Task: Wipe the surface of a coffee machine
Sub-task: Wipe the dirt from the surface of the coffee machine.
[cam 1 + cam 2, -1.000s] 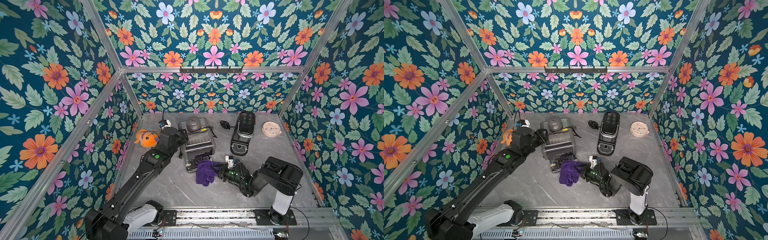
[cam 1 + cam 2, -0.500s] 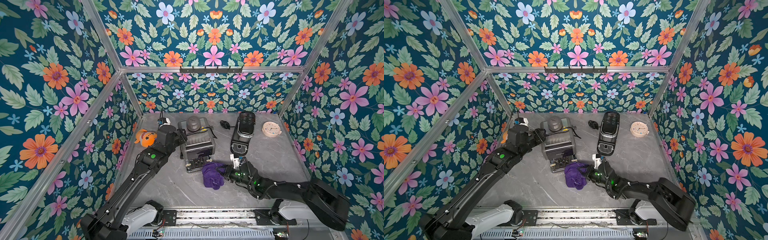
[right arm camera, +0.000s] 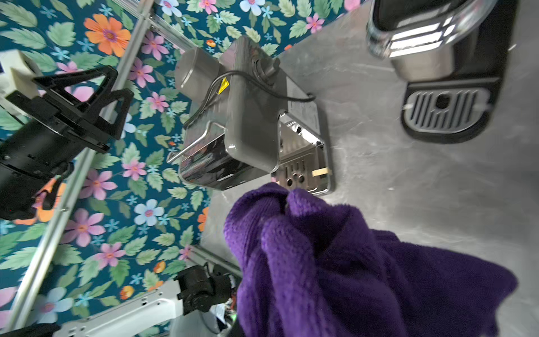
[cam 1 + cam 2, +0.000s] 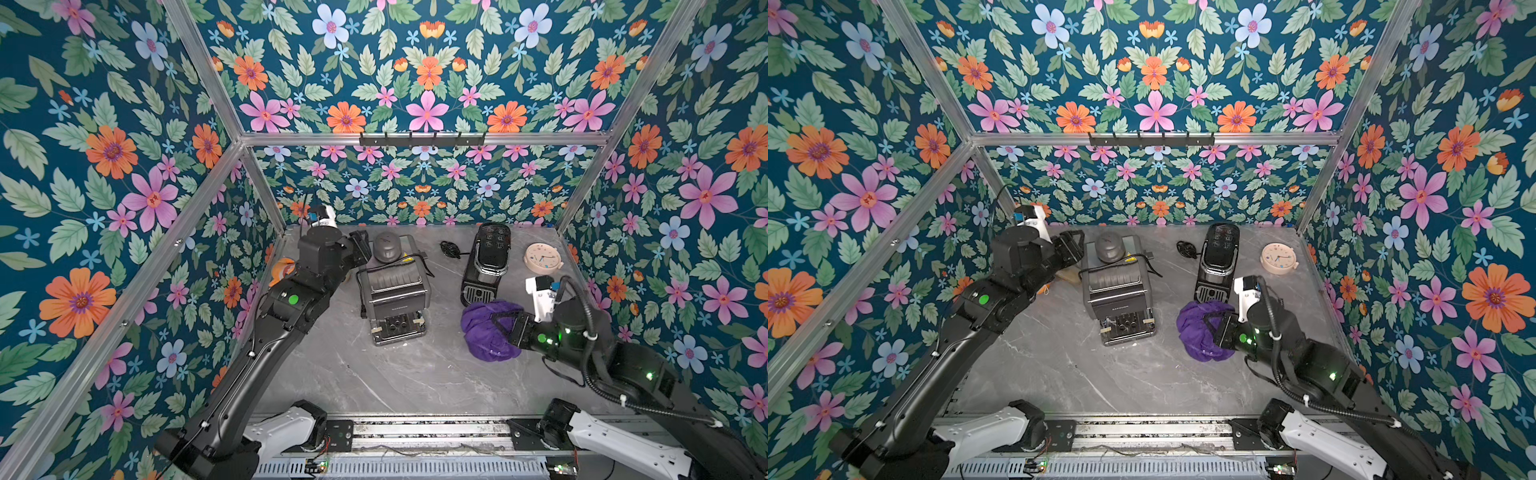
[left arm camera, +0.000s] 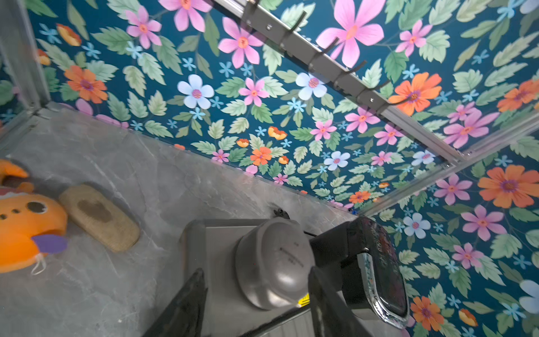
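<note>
right gripper (image 4: pixel 498 323): fingers pressed together on a bunch of the purple cloth (image 4: pixel 482 340), which balloons out past the fingertips. its underside is held up well clear of the table (image 4: pixel 374 382).

key relation for you: from the cloth, the black coffee machine (image 4: pixel 484 262) lies straight ahead toward the back wall. its drip-tray end is just beside the cloth. its long axis runs front to back, in line with your reach. the grey coffee machine (image 4: pixel 392 291) lies to the left of the cloth, with clear table between them, front panel facing the rail. the right arm holds the wiper and is much nearer the black machine, so that looks like the cheaper surface to reach. going to the grey one means a sideways sweep left.

left gripper (image 4: pixel 361 245): fingers spread, holding nothing, at the grey machine's back left corner, just beside its dome lid (image 5: pixel 274 262). it's well placed to steady that machine, not to wipe.

counts:
- coffee machines 2
- cloth 1
- round clock (image 4: pixel 542 258) 1, right back corner, well apart
- orange plush toy (image 5: pixel 26 230) 1
- tan pad (image 5: pixel 99 217) 1, touching or just beside the toy
- loose black plug (image 4: pixel 451 249) 1, between the two machines at the back
</note>
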Motion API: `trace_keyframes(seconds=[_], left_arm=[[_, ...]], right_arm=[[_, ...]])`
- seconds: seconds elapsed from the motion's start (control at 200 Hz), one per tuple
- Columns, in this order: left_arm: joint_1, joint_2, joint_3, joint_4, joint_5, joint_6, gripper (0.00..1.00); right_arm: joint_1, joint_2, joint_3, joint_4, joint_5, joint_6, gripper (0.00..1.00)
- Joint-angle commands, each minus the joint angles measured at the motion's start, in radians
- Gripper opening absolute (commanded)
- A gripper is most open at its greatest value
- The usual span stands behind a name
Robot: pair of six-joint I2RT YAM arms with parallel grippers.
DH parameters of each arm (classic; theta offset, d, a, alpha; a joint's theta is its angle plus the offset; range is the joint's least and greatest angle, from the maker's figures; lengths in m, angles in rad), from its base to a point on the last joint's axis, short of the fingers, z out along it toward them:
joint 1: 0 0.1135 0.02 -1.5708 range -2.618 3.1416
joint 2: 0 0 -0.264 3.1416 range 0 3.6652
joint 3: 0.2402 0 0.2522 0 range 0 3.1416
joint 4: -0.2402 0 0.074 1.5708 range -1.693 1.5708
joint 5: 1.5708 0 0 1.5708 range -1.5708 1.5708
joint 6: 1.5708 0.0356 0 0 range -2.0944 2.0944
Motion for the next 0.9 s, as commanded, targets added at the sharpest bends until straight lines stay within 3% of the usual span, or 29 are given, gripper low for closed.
trace_keyframes(seconds=[0.0,0.125,0.235,0.495,0.895], left_arm=[[-0.041,0.096,0.071,0.07,0.098,0.05,0.56],[-0.14,0.262,0.221,0.081,0.113,0.131,0.56],[-0.171,0.393,0.316,0.09,0.179,0.15,0.56],[-0.174,0.569,0.421,0.149,0.325,0.179,0.56],[-0.172,0.749,0.595,0.115,0.396,0.2,0.56]], right_arm=[[-0.111,0.121,0.172,-0.229,-0.011,-0.242,0.0],[-0.341,0.233,0.288,-0.164,-0.228,-0.341,0.0],[-0.456,0.318,0.354,-0.116,-0.331,-0.376,0.0],[-0.471,0.463,0.516,-0.082,-0.303,-0.43,0.0],[-0.488,0.462,0.536,0.005,-0.362,-0.398,0.0]])
